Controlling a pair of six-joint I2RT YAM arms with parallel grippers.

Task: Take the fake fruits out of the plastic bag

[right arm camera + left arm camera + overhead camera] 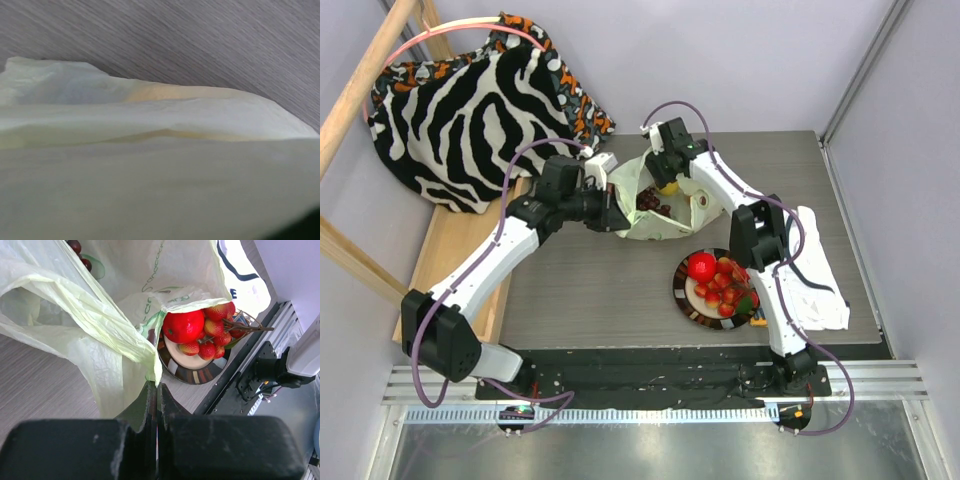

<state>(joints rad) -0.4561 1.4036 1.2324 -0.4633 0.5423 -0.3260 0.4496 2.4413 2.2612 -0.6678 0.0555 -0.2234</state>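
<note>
Two grips: left end effector (156, 387) pinching plastic bag (75, 310) edge, right holding yellow fruit.

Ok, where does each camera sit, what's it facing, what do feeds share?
Top external: fixed above and behind the bases, looking down at the table; both arms meet at the plastic bag.
Left wrist: looks along the left gripper, shut on the bag's edge, toward the plate of red apple and lychees.
Right wrist: pressed against bag film, table beyond; own fingers unseen.
Shared: bag in all three; plate in top and left wrist.
</note>
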